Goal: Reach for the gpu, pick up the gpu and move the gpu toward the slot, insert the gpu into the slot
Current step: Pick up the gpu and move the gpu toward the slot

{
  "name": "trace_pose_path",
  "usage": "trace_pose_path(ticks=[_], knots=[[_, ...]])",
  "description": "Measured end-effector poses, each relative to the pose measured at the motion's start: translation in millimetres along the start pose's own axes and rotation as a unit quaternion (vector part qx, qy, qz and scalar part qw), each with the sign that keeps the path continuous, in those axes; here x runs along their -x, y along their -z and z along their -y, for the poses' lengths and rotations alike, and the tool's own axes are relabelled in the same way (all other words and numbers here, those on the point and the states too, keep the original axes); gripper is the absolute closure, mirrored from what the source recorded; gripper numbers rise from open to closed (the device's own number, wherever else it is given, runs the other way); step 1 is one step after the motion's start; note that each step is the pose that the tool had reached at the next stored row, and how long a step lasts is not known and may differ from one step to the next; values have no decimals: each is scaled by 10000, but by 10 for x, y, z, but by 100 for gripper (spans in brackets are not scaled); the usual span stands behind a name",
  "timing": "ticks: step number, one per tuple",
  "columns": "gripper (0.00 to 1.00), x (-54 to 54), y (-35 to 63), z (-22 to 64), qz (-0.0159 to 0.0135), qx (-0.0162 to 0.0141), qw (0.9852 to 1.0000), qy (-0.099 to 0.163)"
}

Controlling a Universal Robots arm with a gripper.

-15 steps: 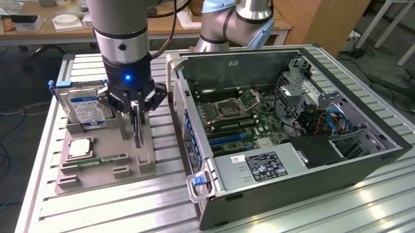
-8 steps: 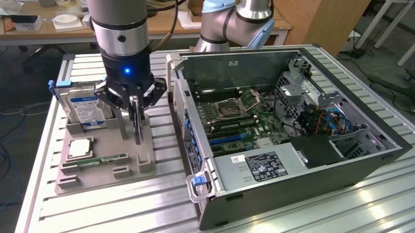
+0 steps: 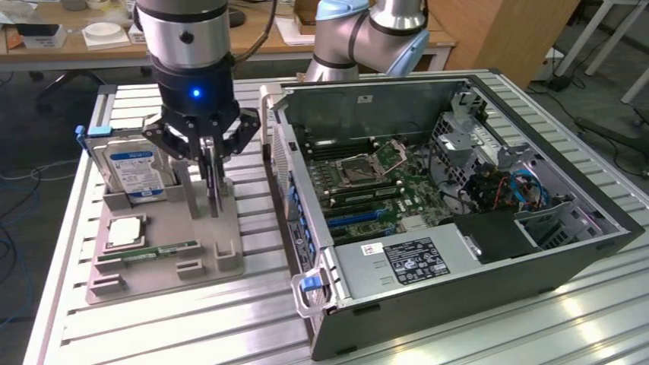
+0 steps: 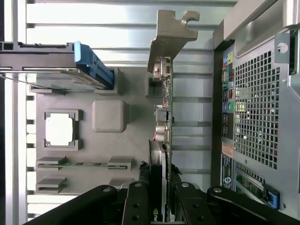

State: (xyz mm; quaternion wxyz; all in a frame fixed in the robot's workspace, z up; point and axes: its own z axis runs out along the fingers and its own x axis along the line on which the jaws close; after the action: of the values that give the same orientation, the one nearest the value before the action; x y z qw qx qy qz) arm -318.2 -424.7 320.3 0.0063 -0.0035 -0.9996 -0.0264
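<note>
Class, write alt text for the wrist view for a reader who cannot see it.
The tool grips the gpu, seen edge-on, silver bracket at its far end, over a grey parts holder beside the computer case. The holder carries a hard drive and processor.

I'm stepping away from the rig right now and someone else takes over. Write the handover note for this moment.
Gripper: fingers shut on the gpu, one on each face of the card.
Gpu: upright, over the gray holder tray, beside the hard drive. Whether it has cleared its holder cannot be told.
Done: reach and grasp.
Left: the gpu is not yet at the open computer case and not in the slot.
</note>
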Motion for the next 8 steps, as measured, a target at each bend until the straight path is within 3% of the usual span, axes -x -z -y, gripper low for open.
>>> trace_pose_path(ticks=[8], knots=[[73, -3, 261, -14, 1, 0, 10000, 0]])
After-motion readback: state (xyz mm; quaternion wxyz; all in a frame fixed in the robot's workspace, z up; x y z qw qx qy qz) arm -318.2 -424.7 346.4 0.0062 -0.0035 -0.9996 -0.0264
